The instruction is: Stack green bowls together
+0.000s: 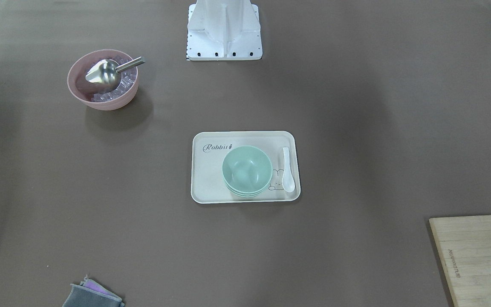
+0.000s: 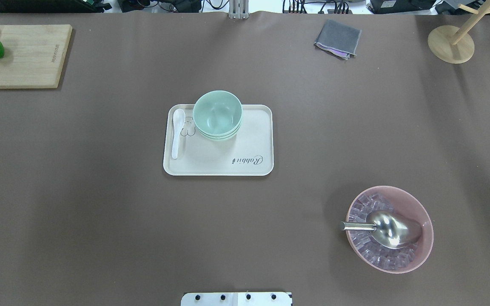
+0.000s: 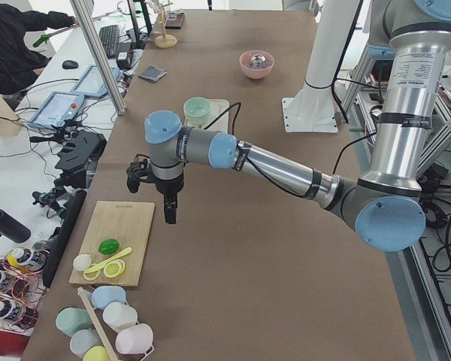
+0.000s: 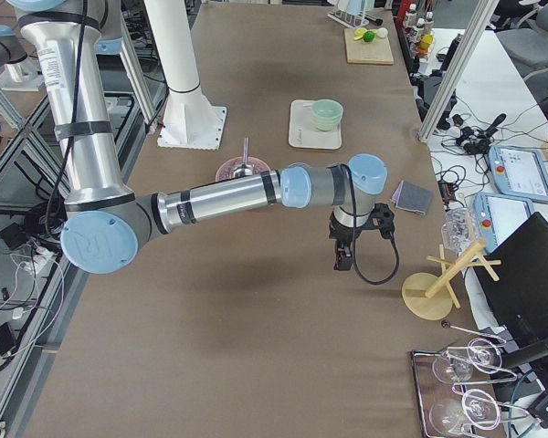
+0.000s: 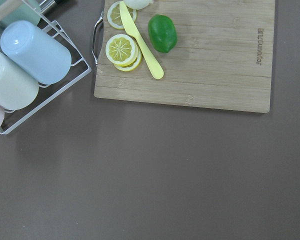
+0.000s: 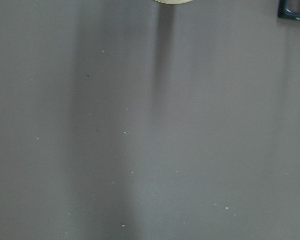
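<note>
Mint-green bowls (image 1: 246, 165): 3 nested in 1 upright stack, seated on cream tray (image 1: 211, 183) at centre of table (image 1: 356, 128). White spoon (image 1: 287, 170) laid on same tray, just beside stack. Left gripper (image 3: 170, 213) held above table near cutting board (image 3: 131, 226), well apart from stack; jaw state cannot be told. Right gripper (image 4: 342, 261) held above table, well apart from stack; jaw state cannot be told.
</note>
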`<state>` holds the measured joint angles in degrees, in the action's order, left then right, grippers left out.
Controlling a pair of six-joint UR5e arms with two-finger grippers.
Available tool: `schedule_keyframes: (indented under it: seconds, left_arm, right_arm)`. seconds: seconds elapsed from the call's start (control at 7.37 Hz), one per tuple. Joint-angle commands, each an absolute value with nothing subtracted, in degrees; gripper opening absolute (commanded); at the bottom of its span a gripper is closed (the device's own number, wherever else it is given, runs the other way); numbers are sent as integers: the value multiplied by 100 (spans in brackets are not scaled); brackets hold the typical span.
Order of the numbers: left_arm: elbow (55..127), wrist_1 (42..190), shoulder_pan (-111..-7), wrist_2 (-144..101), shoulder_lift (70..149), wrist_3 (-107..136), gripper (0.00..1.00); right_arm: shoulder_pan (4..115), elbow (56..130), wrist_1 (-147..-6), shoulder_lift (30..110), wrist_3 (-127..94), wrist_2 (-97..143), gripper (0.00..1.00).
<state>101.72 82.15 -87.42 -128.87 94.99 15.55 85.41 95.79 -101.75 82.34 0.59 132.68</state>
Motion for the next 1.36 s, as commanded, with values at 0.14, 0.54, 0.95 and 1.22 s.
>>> schedule_keyframes:
  seconds: [0.14, 0.54, 0.95, 1.22]
  left_arm:
    - [9650, 10037, -8745, -12902, 8790, 1696, 98]
    - [9536, 9933, -8763, -12894, 8763, 1696, 98]
    - [9791, 9299, -8745, -12902, 8868, 1696, 98]
    - [9756, 9299, -8736, -12902, 8868, 1696, 98]
  right_arm:
    - [8833, 9624, -10152, 8796, 193, 13149, 100]
    - [8842, 9633, -10151, 9043, 202, 13034, 100]
    - [8842, 9676, -10151, 9035, 150, 13034, 100]
    - [8833, 9685, -10151, 8992, 141, 13087, 100]
